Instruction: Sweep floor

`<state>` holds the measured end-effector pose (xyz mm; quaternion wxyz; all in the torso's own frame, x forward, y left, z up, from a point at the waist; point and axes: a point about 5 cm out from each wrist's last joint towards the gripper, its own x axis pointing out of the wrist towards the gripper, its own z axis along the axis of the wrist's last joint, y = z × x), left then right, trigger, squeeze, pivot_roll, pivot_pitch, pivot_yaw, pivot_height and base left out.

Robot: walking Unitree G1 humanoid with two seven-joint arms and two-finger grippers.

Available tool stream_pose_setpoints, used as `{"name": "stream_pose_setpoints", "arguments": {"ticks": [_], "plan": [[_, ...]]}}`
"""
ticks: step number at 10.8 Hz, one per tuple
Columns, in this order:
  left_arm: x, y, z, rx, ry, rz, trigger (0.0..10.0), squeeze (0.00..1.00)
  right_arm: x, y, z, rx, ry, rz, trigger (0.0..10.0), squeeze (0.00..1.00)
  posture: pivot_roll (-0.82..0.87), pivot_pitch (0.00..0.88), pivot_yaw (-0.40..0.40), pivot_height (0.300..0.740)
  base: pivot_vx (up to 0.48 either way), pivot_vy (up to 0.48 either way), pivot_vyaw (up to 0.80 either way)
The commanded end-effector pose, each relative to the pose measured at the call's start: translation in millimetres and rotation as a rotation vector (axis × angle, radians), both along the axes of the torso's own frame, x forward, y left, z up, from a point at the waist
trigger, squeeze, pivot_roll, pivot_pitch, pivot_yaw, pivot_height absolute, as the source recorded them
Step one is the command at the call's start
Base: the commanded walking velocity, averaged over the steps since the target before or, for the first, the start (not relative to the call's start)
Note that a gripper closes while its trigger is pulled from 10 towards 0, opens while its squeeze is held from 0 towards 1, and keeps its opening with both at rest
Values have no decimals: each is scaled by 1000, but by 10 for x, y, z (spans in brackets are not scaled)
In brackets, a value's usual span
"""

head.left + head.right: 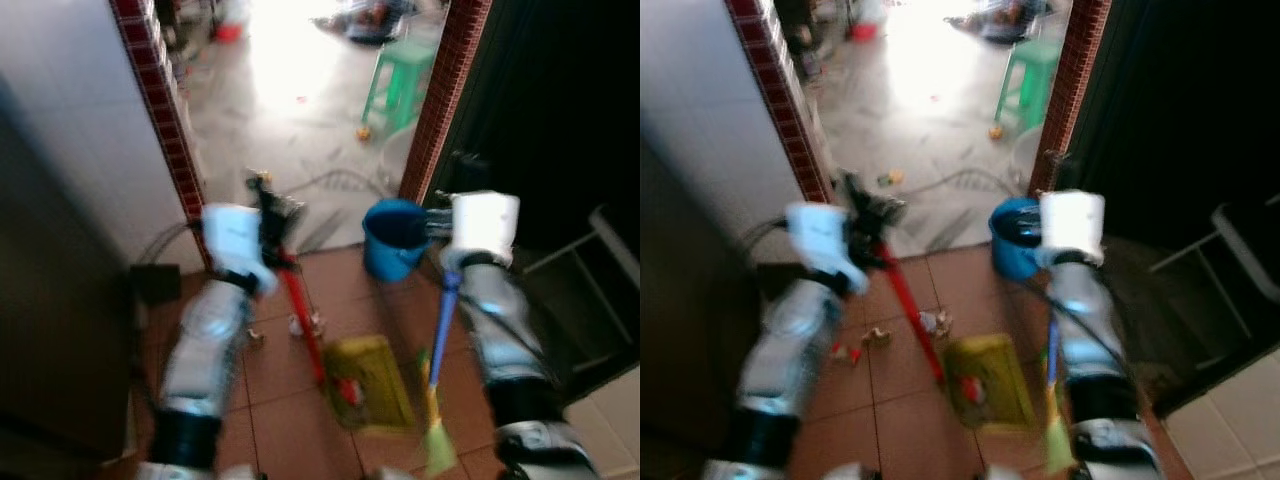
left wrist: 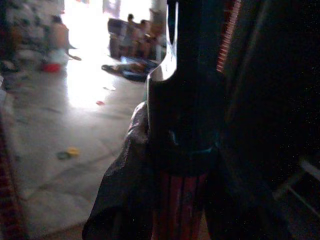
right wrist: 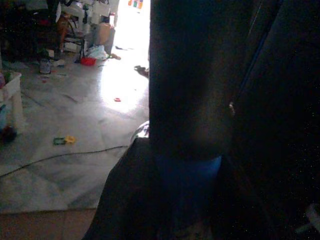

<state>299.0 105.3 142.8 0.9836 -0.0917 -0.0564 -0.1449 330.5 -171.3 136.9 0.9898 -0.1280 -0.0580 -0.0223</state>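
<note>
Both eye views are blurred. In the left eye view the left gripper (image 1: pixel 268 215) is clamped on the red handle (image 1: pixel 300 310) of a yellow dustpan (image 1: pixel 375 380), which lies on the terracotta tile floor (image 1: pixel 280 420) below and to the right of it; the right gripper (image 1: pixel 440 228) pinches a blue broom handle (image 1: pixel 443 320), green bristles (image 1: pixel 438 445) low beside that forearm; a blue bucket (image 1: pixel 392 240) sits just beside this gripper; both silver arms reach forward, elbows bent.

In the right eye view small litter scraps (image 1: pixel 875 337) lie below the left gripper, hard to make out.

In the left wrist view dark fingers (image 2: pixel 185 100) wrap the red handle; blurred people (image 2: pixel 132 32) sit far off.

The right wrist view is very dark; fingers (image 3: pixel 192 80) cover a blue shaft (image 3: pixel 187 182), its lower end cut off.
</note>
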Motion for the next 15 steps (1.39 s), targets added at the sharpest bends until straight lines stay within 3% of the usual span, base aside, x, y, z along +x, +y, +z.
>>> {"name": "stream_pose_setpoints", "arguments": {"ticks": [1,4,10,15], "plan": [[40,-69,351,-23,-137,-11,10000,0,5,-174,111,-30,-51,-71,10000,0,-57,0,18,740,405,0,0],[105,10,560,-82,-182,35,10000,0,-4,-371,-85,-144,53,-173,10000,0,-62,0,16,740,440,0,0],[187,115,1193,-233,-326,82,10000,0,-31,-331,-307,-173,122,-147,10000,0,-54,0,12,740,480,0,0],[202,121,1204,-230,-328,86,10000,0,-25,-331,-317,-171,124,-144,10000,0,-52,0,12,740,480,0,0]]}}
